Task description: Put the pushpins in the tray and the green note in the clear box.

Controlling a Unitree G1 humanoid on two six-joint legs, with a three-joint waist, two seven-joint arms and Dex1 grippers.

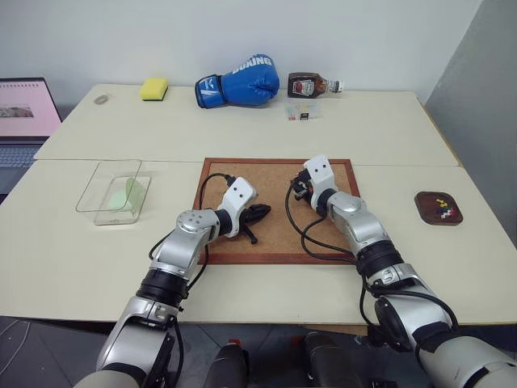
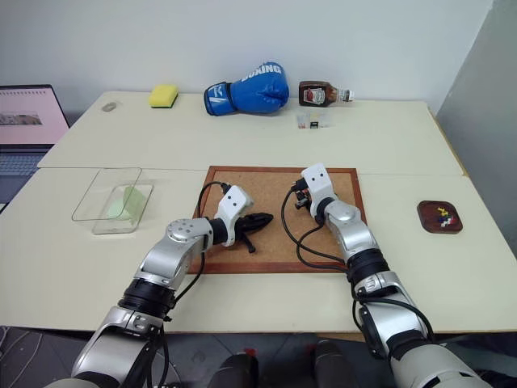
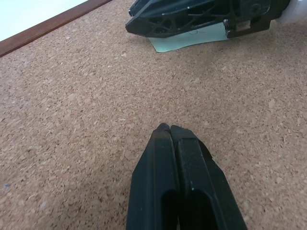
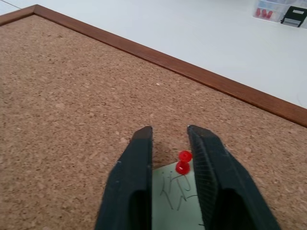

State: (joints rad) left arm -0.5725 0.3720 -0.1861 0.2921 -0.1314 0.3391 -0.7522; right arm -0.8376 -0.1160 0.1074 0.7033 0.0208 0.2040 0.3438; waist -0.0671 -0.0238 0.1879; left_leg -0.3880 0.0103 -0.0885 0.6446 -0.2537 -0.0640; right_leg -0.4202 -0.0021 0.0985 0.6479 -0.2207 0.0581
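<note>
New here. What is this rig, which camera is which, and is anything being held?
It is a humanoid robot with two arms, each ending in two black jaws. The two wide pictures come from its head, looking down over a table. The two close pictures come from its wrists, looking along each arm's jaws.

In the middle lies a cork board. On it a green note is fixed with a red pushpin. The right jaws stand apart on either side of that pin and are not clamped on it. The left jaws are shut over bare cork and hold nothing.

At the left a clear box holds another green sheet. At the right a brown tray holds several pushpins. At the back are a sponge, a boxing glove, a bottle and a laptop.
</note>
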